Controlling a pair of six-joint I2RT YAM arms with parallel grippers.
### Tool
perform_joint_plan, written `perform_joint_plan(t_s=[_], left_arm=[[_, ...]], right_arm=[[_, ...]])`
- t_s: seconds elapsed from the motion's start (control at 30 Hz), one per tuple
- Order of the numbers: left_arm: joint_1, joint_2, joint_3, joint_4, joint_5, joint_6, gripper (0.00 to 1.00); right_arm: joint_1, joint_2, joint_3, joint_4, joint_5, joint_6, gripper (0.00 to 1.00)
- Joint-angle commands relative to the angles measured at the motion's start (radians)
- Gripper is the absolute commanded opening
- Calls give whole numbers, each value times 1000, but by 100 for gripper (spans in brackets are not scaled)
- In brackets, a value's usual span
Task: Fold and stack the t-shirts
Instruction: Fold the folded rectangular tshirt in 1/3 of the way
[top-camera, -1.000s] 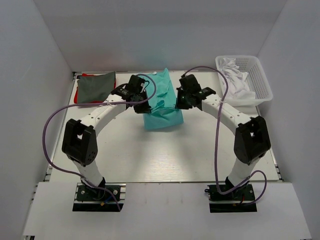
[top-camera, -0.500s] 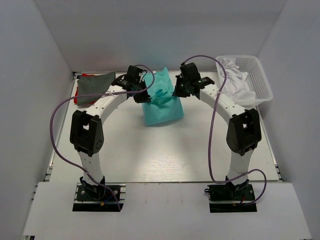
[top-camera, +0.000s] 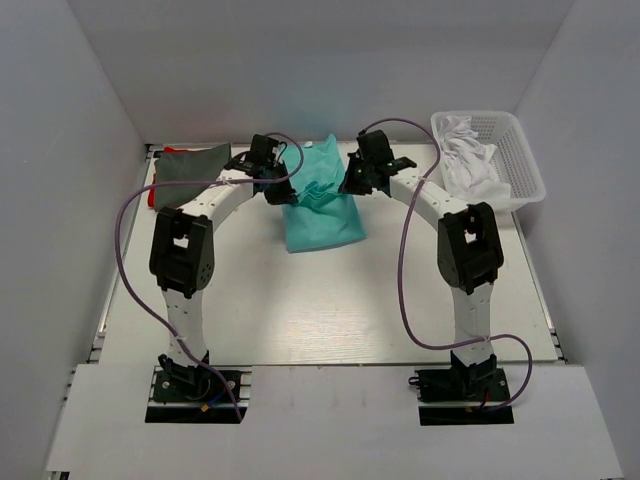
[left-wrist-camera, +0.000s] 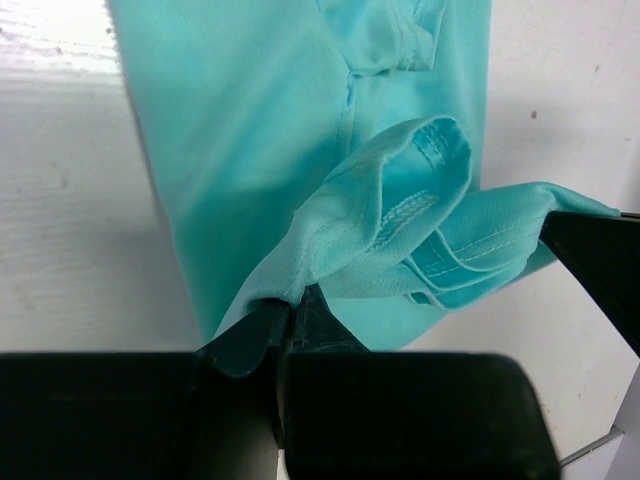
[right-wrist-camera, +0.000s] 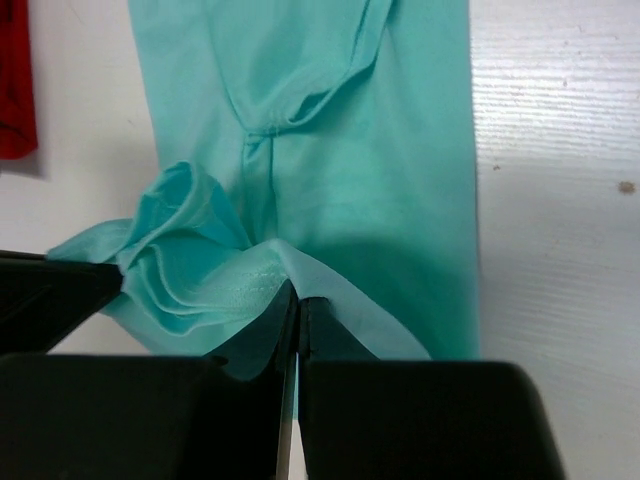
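- White-walled enclosure, pale table (top-camera: 300, 320), both arm bases bolted at the near edge.
- Mint-teal t-shirt (top-camera: 322, 222) sat at centre-far on the table, partly folded. Its near part lay flat and its middle was bunched up between the two grippers.
- Left gripper (top-camera: 281, 188) was clenched on the shirt's left side. The left wrist view showed the jaws nearly together at (left-wrist-camera: 285, 320), with a thin fold of the teal cloth (left-wrist-camera: 260, 150) pinched between them.
- Right gripper (top-camera: 352, 184) was clamped on the shirt's right side. In the right wrist view the jaws were pressed tight at (right-wrist-camera: 298, 300) on a flap of the teal fabric (right-wrist-camera: 340, 150).
- Between the two grips the fabric hung in loose ruffles, with a stitched hem showing (likely a sleeve or the bottom edge, couldn't tell which).
- Both grippers were close together, facing each other across the bunched cloth.
- Dark grey t-shirt (top-camera: 190, 165) lay folded at the far-left corner on top of the red t-shirt (top-camera: 152, 196), of which only an edge showed. Red also showed in the right wrist view (right-wrist-camera: 14, 90).
- White lattice basket (top-camera: 522, 165) stood at the far right with crumpled white cloth (top-camera: 468, 158) in it, well apart from the teal shirt.
- Purple cables (top-camera: 122, 235) looped off each arm.
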Motion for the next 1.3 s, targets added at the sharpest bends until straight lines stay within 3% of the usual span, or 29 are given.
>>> perform_joint_plan(t_s=[0.0,0.3,0.4,0.5,0.53,0.6,0.63,0.77,1.03,1.27], left_arm=[[2,4,23,90,36,12,9],[20,63,41,129,29,12,12],[29,73,50,129,0,12,16],[29,73,70,115,-36,12,78],[29,62,70,103,-55,12,100],[29,50,96,93,-68,23,100],[39,50,96,93,-68,32,100],[39,-21,98,107,-33,57,100],[6,-102,-57,176,93,107,100],[32,-12,-76,322,154,176,100]], right_arm=[[-10,-6,8,134,-22,22,0],[-32,70,23,171,-46,42,2],[-41,101,55,180,-80,36,17],[-49,118,88,174,-97,27,35],[-49,119,95,165,-103,21,51],[-62,109,104,157,-138,9,87],[-66,93,104,153,-153,-8,90],[-76,-9,63,154,-176,-38,90],[-67,-236,-266,264,-241,-62,90],[-58,-108,-184,287,-431,-58,90]])
